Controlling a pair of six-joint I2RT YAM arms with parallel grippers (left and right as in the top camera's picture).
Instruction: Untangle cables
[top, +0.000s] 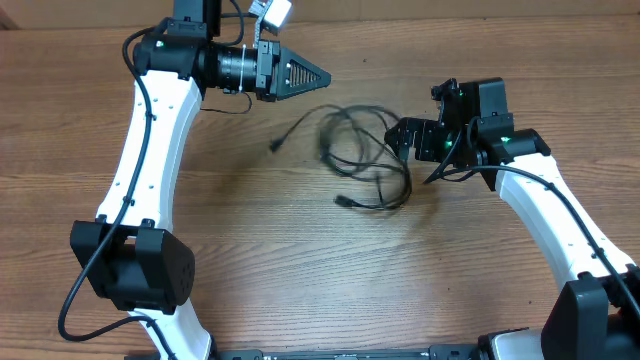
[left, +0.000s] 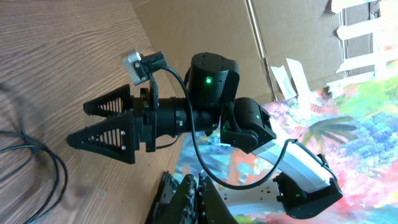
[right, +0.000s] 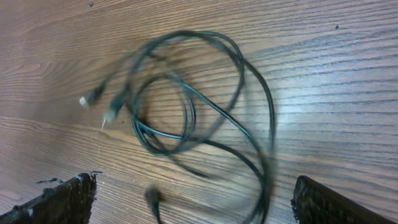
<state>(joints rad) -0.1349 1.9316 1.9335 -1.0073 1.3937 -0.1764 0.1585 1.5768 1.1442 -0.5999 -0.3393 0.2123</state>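
Right gripper (right: 194, 183) is spread wide, its two dark fingers standing at either side of its wrist view with nothing clamped between them. Below and between those fingers lie the cables (right: 188, 117), thin black cords heaped in loose overlapping loops on the wood-grain surface (top: 300, 260). The picture is blurred, but neither finger touches a strand.

Two pale-tipped plugs (right: 93, 106) lie close together at one edge of the heap. A darker plug (right: 151, 196) rests at the near edge, between the fingers.

From overhead, the heap sits near the middle of the surface, with its right edge just beside the right gripper. One strand runs out to the left and ends in a small connector (top: 275, 147). Another end (top: 342, 200) lies at the front of the heap.

Beyond the heap, toward the far edge, the left gripper (top: 322, 75) hangs with its triangular fingers pressed tip to tip. It holds nothing, points to the right, and stays clear of the cords.

In the left wrist view, the right arm's fingers stand plainly apart above the edge of the loops. Behind that arm are a cardboard sheet (left: 249, 37) and a brightly painted cloth (left: 354, 124).
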